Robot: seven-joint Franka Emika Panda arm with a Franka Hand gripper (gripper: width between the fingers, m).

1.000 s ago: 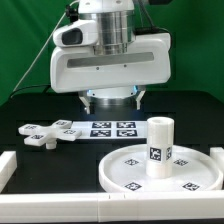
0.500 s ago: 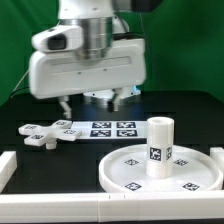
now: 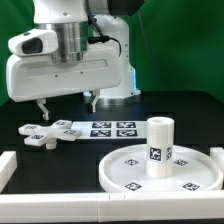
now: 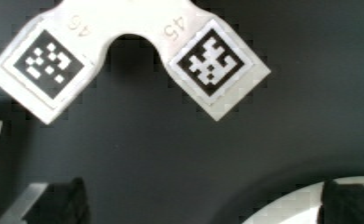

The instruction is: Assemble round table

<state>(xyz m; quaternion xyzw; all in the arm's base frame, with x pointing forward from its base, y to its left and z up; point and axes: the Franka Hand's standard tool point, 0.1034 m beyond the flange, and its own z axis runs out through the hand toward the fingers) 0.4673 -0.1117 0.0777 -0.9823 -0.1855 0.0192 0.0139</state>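
The four-lobed cross piece [image 3: 40, 135] stands on its short stub on the black table at the exterior view's left, beside the marker board [image 3: 108, 129]. My gripper [image 3: 66, 103] hangs open and empty a little above it. In the wrist view two tagged lobes of the cross piece [image 4: 211, 62] show ahead of the open gripper [image 4: 205, 205], with both dark fingertips [image 4: 63, 203] at the edge of the picture. The large rimmed round disc [image 3: 125, 172] lies at the exterior view's front right. The short thick cylinder [image 3: 159, 145] stands upright on its middle.
White rails edge the black surface: one along the front [image 3: 60, 210], one at the exterior view's left [image 3: 7, 165] and one at its right [image 3: 217, 156]. A green backdrop stands behind. A curved white edge [image 4: 312, 195] shows in the wrist view near one finger.
The arm has moved steadily to the exterior view's left, from over the marker board to over the cross piece. The jaws stay open. The parts on the table have not moved.
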